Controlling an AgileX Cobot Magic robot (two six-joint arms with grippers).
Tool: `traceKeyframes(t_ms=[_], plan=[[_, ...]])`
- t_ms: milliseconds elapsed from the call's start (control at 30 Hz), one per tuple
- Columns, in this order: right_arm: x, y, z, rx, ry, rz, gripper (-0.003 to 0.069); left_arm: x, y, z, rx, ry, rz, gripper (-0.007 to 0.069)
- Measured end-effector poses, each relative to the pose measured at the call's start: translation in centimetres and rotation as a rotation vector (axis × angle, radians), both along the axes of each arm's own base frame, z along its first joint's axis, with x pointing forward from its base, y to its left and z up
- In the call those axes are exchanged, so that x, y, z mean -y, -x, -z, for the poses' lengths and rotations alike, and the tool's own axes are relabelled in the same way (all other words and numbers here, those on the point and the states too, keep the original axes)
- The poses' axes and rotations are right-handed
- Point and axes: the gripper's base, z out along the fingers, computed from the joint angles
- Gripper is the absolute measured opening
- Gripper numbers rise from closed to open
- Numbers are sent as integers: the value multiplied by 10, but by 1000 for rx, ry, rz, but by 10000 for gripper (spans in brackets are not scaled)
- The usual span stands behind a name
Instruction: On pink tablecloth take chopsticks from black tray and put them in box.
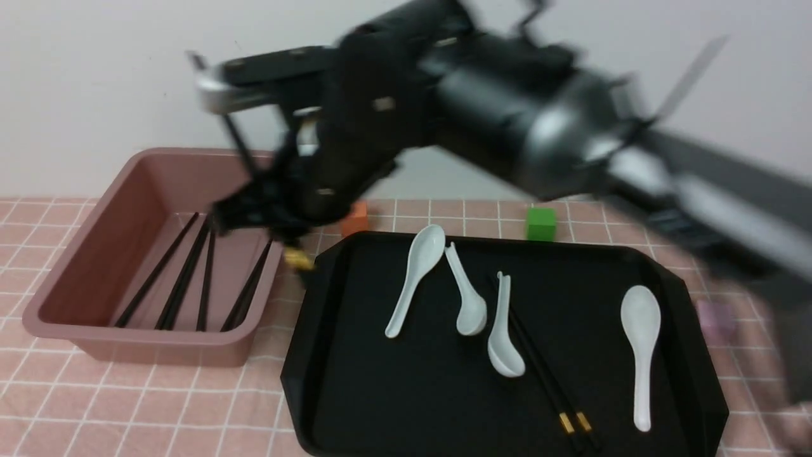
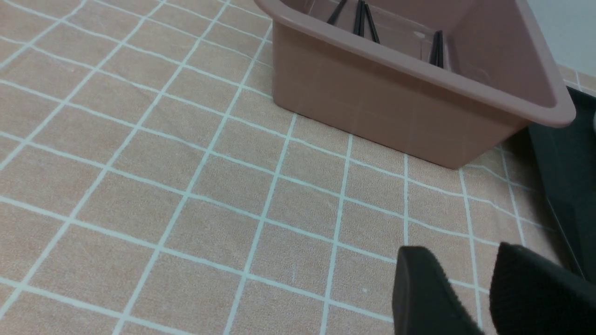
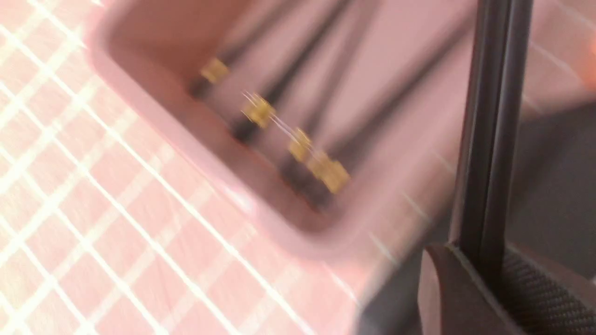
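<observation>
Front view first, Ana said. What was hard to make out?

The right arm [image 1: 507, 120], said Ben. It showed as a dark smear across the upper frame, covering part of an orange cube [image 1: 355, 219] and the far right corner of the box [image 1: 136, 346]. A pale purple blot [image 1: 717, 317] right of the black tray [image 1: 393, 406] was too blurred to name.

And the grippers?

Right wrist view was blurred too, yet the right gripper [image 3: 489, 274] plainly pinched a held pair of chopsticks [image 3: 493, 116], tilted above the box's right wall. The left gripper [image 2: 458, 260] showed only two black fingertips at the edge of its own view, spread apart with nothing between them, over bare cloth near the box.

Where were the other sticks?

Several loose chopsticks [image 1: 184, 279] lay in the box. One last pair [image 1: 542, 371] lay on the tray's right half, partly under a white spoon [image 1: 504, 336].

The setting?

A pink tablecloth [image 1: 158, 406] with thin white grid lines, a green cube [image 1: 541, 223] beyond the tray, a plain pale wall [image 1: 95, 76] behind.
</observation>
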Motion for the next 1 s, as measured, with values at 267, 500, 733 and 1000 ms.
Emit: traceKeyframes(t_ms=[267,500,733,1000], plan=[[-45,-39,44,133,-64,-24,141,0,0,0,0,0,0,239],[-47,-45,50,150,-87,-16,355,0,0,0,0,0,0,239],[-10,-13,-29,146,4,-73,510,0,0,0,0,0,0,239],[75,54,-164,280,-29,-52,353,0,0,0,0,0,0,239]])
